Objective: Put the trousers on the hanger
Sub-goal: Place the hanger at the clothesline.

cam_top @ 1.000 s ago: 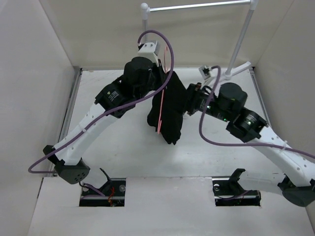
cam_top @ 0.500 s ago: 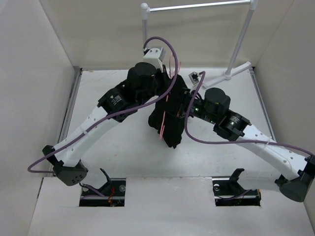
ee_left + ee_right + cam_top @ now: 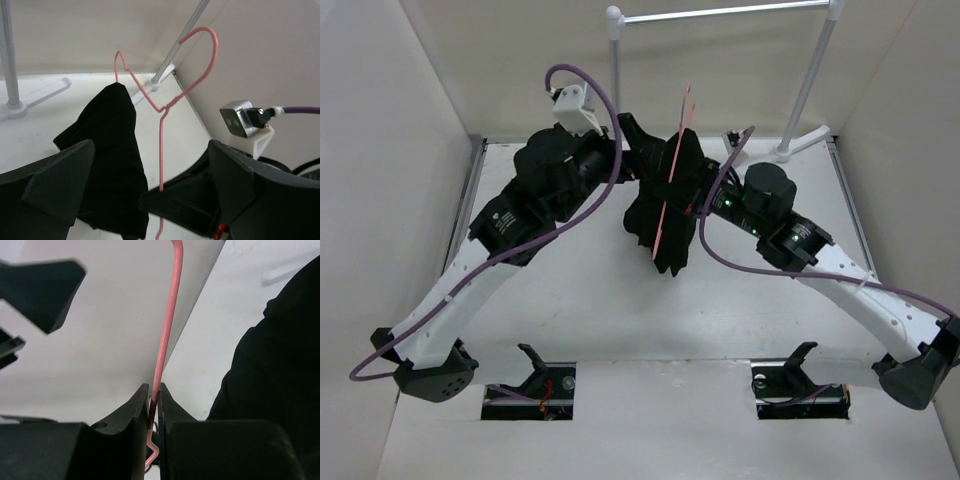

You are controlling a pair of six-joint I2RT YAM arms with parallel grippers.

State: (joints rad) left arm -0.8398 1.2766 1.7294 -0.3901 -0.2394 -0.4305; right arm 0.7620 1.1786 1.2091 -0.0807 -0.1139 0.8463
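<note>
Pink hanger [image 3: 167, 340] pinched in right end effector [image 3: 153, 390], black trousers [image 3: 270, 365] just beside.

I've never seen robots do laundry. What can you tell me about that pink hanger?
The hanger is thin pink-red wire, a triangle with a curled hook on top. It is held up off the table, edge-on to the overhead camera. The right gripper is shut on its wire; the black trousers are draped over it. The left gripper is open near it, apparently not touching.

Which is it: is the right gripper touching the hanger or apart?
Touching. The right wrist view shows the right gripper shut on the hanger wire.
</note>
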